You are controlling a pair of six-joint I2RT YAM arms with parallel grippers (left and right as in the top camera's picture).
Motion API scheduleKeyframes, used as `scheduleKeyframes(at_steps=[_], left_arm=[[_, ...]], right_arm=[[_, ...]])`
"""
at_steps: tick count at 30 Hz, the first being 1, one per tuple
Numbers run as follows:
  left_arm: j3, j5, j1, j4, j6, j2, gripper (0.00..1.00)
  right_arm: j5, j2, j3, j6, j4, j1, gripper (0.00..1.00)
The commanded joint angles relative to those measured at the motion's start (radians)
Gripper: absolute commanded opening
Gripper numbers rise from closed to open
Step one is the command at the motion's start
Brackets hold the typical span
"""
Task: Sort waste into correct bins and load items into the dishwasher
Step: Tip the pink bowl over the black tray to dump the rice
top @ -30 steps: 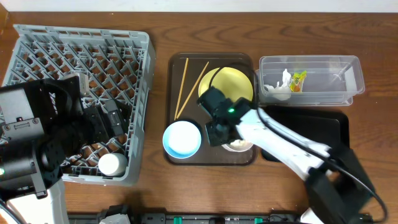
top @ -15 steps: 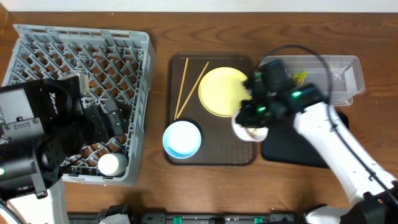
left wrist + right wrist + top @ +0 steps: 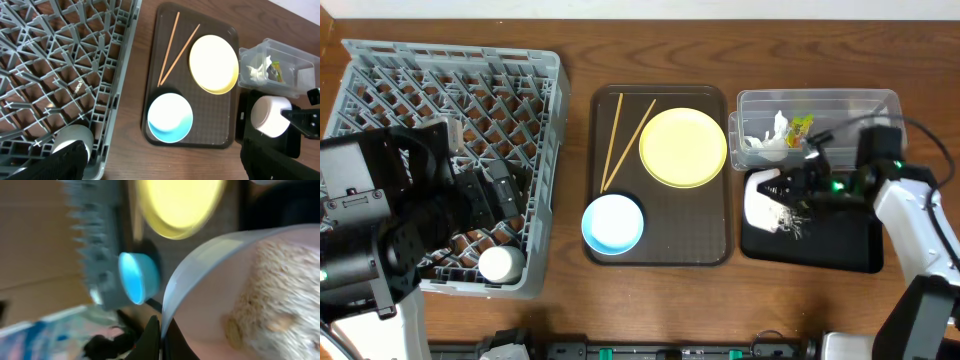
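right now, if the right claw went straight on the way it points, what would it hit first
Shut on the white bowl, the right claw points left over the black tray. Straight on, the right rim of the brown serving tray likely comes first. Height is unclear, so it may pass above.

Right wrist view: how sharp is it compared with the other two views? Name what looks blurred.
Right wrist: smeared throughout; the white bowl looms close and soft, the blue bowl and yellow plate are streaked. Overhead: crisp, evenly lit. Left wrist: sharp, though the plate is washed out pale.
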Motion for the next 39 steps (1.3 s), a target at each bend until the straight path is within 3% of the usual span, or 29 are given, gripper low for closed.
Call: scheduleKeyframes(at_steps=[1,11,15,18,20,23,25,28,29,31,33,34,36,37,39], left_arm=[[0.013,0.014,0.004,0.0,0.014,0.004,0.98],[0.013,0.014,0.004,0.0,0.014,0.004,0.98],[0.013,0.014,0.004,0.0,0.013,0.004,0.98],[0.013,0.014,0.004,0.0,0.013,0.004,0.98],[0.013,0.014,0.004,0.0,0.014,0.004,0.98],[0.013,0.014,0.004,0.0,0.013,0.004,0.98],[0.013,0.014,0.004,0.0,0.013,0.004,0.98],[0.013,0.014,0.004,0.0,0.013,0.004,0.98],[0.013,0.014,0.004,0.0,0.014,0.004,0.98],[0.013,0.014,0.004,0.0,0.014,0.004,0.98],[0.013,0.014,0.004,0.0,0.014,0.004,0.98],[0.013,0.014,0.004,0.0,0.014,0.004,0.98],[0.013,0.014,0.004,0.0,0.013,0.004,0.98],[0.013,0.014,0.004,0.0,0.014,0.004,0.98],[0.013,0.014,0.004,0.0,0.014,0.004,0.98]], right_arm=[[-0.423,-0.003,-0.049,-0.259,0.015,-0.061,0.01],[-0.391,-0.003,-0.071,-0.267,-0.031,-0.149,0.01],[-0.272,-0.003,-0.071,-0.254,-0.05,-0.162,0.01],[-0.27,-0.003,-0.071,-0.323,-0.083,-0.164,0.01],[-0.222,-0.003,-0.071,-0.285,-0.093,-0.168,0.01],[-0.24,-0.003,-0.071,-0.389,-0.121,-0.169,0.01],[-0.164,-0.001,-0.071,-0.274,-0.091,-0.174,0.01],[-0.362,-0.005,-0.071,-0.433,-0.155,-0.174,0.01],[-0.328,-0.005,-0.071,-0.441,-0.132,-0.176,0.01],[-0.273,-0.003,-0.071,-0.321,-0.097,-0.181,0.01],[-0.409,-0.01,-0.071,-0.443,-0.149,-0.181,0.01],[-0.37,-0.01,-0.071,-0.442,-0.125,-0.184,0.01],[-0.254,-0.002,-0.071,-0.261,-0.069,-0.193,0.01],[-0.287,-0.003,-0.071,-0.265,-0.084,-0.193,0.01],[-0.391,-0.014,-0.071,-0.478,-0.163,-0.192,0.01]])
